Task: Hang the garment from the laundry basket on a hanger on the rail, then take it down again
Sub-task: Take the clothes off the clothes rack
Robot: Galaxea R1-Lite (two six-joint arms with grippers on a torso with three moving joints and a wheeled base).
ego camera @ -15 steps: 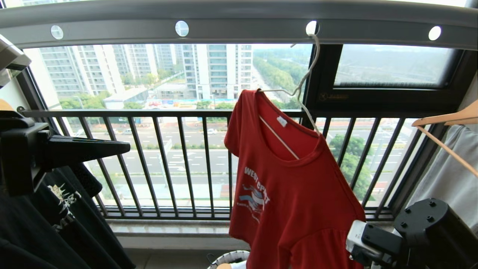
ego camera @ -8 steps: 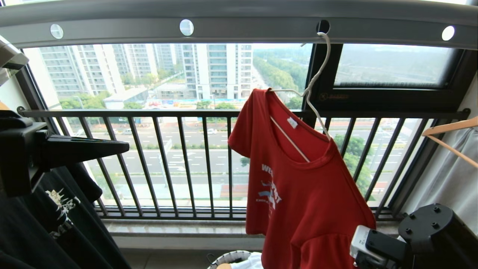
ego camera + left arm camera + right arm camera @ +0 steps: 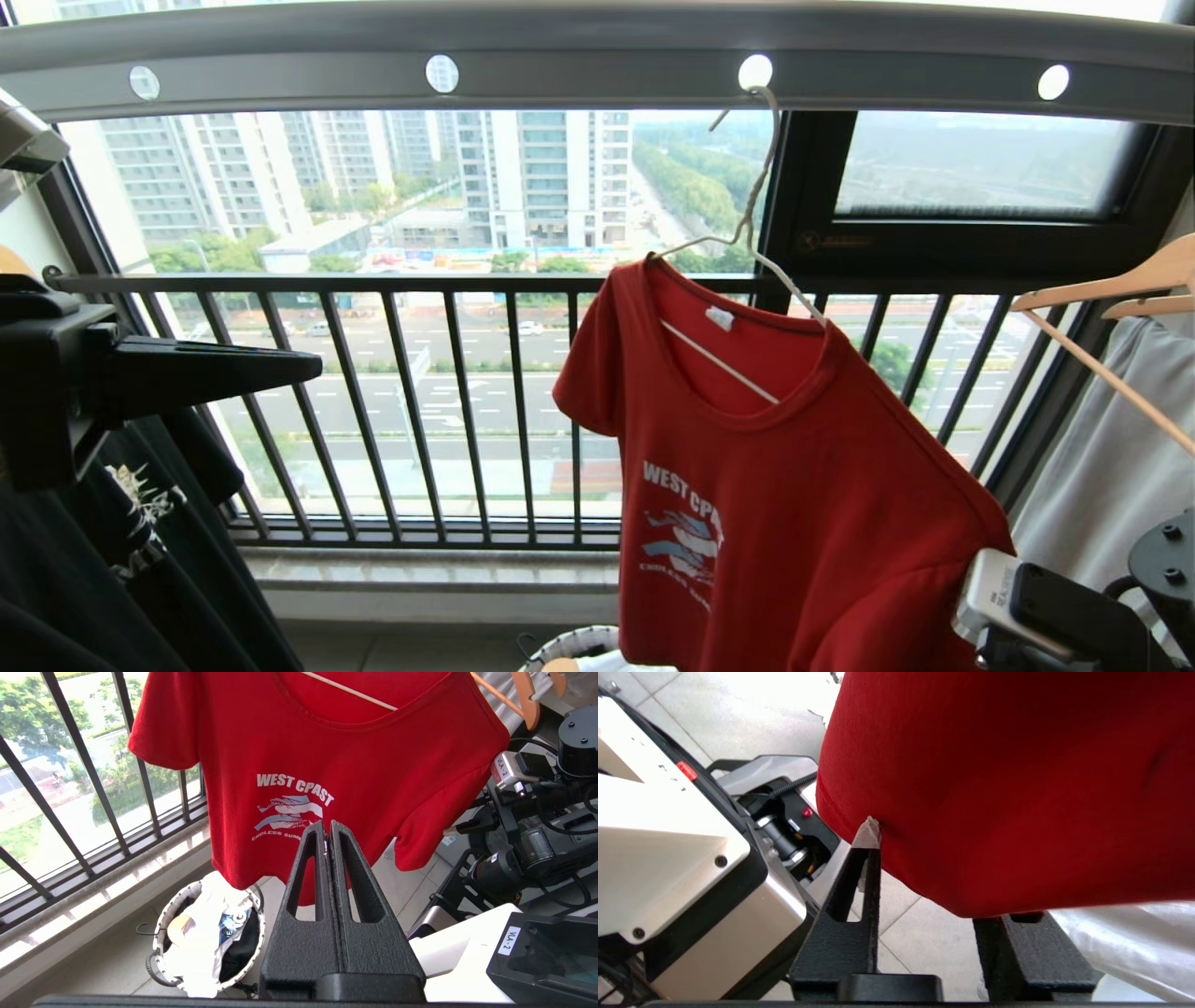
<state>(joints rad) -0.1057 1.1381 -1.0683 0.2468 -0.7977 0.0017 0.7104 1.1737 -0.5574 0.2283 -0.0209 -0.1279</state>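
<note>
The red garment (image 3: 794,485) hangs on the cream wire hanger (image 3: 758,177), whose hook sits in a hole of the grey rail (image 3: 597,56). Its "WEST CPAST" print faces me (image 3: 294,788). My right gripper (image 3: 941,854) is open under the garment's sleeve (image 3: 1017,788). The sleeve hem drapes over the gap between the fingers and hides one fingertip. The right wrist (image 3: 1036,607) shows in the head view, low at the right by the sleeve. My left gripper (image 3: 313,367) is shut and empty at the far left, pointing toward the shirt (image 3: 327,828). The laundry basket (image 3: 161,919) stands on the floor below.
White and dark clothes fill the basket. A black printed T-shirt (image 3: 112,560) hangs at the left. Wooden hangers (image 3: 1111,289) with a pale garment (image 3: 1120,448) are at the right. The black barred window railing (image 3: 448,401) runs behind. My own base (image 3: 668,858) is beside the right gripper.
The right gripper has opened and its arm has moved toward the right. The garment has swung on its hanger and now hangs broader, its print facing me. The left arm has not moved.
</note>
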